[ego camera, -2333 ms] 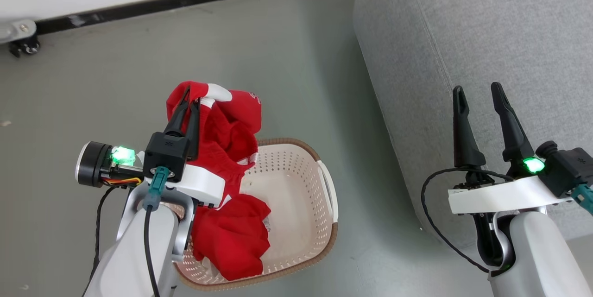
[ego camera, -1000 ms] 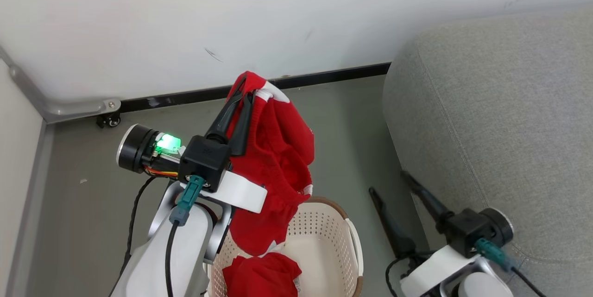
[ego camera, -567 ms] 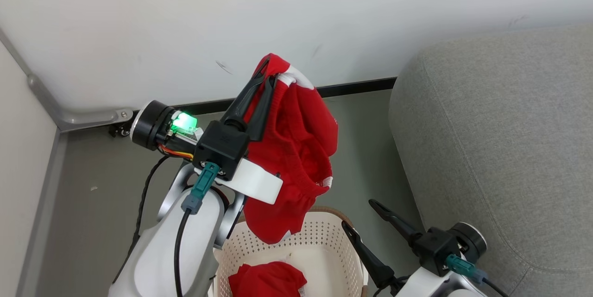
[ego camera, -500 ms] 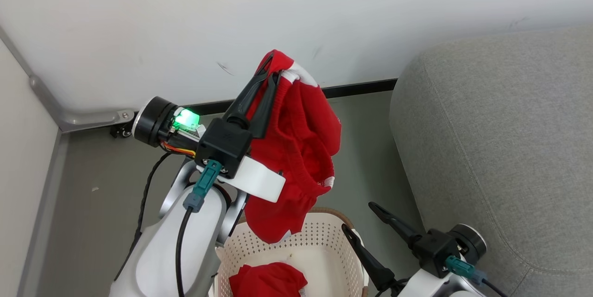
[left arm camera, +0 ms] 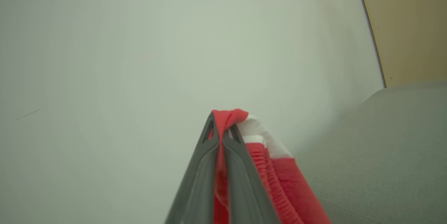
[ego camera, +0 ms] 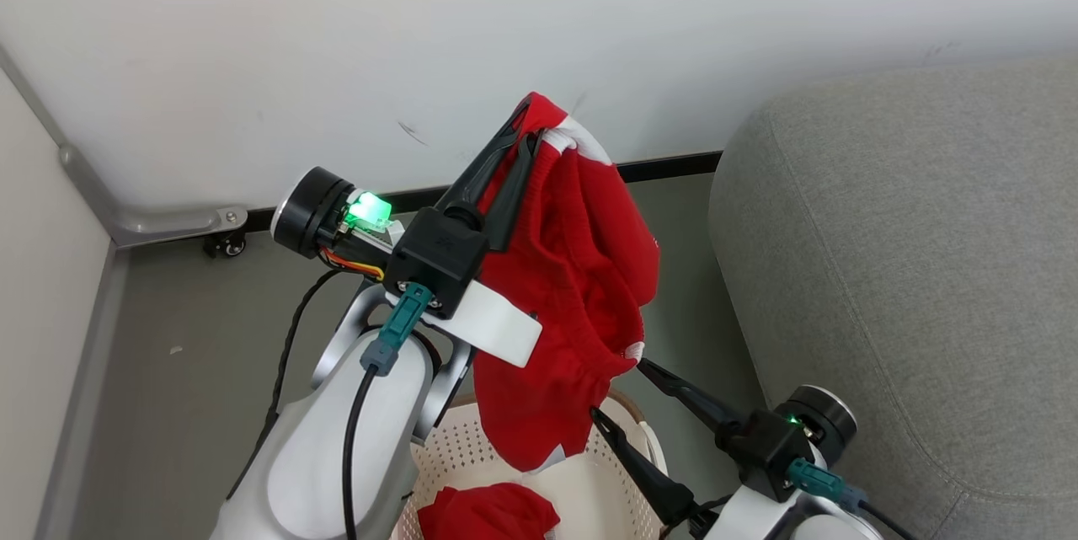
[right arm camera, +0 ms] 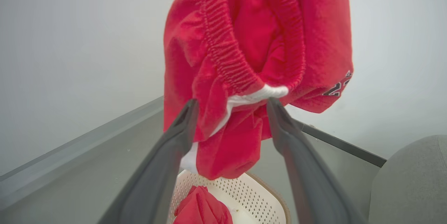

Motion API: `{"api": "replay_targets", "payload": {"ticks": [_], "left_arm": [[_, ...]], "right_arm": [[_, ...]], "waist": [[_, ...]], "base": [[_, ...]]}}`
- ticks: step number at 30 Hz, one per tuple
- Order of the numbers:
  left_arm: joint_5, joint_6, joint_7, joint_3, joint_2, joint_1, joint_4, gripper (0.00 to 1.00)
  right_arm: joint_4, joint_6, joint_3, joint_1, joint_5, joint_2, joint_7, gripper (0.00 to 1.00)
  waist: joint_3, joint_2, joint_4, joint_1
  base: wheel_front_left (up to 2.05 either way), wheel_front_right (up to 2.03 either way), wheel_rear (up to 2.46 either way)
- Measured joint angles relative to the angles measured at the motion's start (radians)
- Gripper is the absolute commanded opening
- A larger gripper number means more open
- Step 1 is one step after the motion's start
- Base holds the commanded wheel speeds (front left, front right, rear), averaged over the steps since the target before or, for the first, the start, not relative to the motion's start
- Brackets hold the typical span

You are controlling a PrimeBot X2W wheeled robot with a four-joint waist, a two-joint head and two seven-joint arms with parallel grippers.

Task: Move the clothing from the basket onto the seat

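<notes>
Red garment [ego camera: 581, 270] with white trim hangs from the clamped left tool [ego camera: 526, 123]; right tool [ego camera: 617, 388] gapes wide.

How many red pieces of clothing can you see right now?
2. One red garment hangs from the shut left gripper above the basket; the other garment lies inside the basket. More may be hidden under it.

The red garment [right arm camera: 251, 42] carries dark, white-edged printed numerals [right arm camera: 337, 87] at its lower hem. The fold cuts them off: a 2 shows, and the second digit cannot be read.
</notes>
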Motion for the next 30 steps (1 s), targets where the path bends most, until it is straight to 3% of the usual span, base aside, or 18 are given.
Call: {"api": "replay_targets", "payload": {"ticks": [30], "left_arm": [[-0.035, -0.008, 0.01, -0.07, -0.01, 0.005, 0.054, 0.0]], "right_arm": [[0.001, 0.0, 0.106, -0.064, 0.049, -0.054, 0.007, 1.0]], "waist": [[-0.015, 0.0, 0.027, 0.0]], "base": [[0.0, 0.0, 0.0]]}}
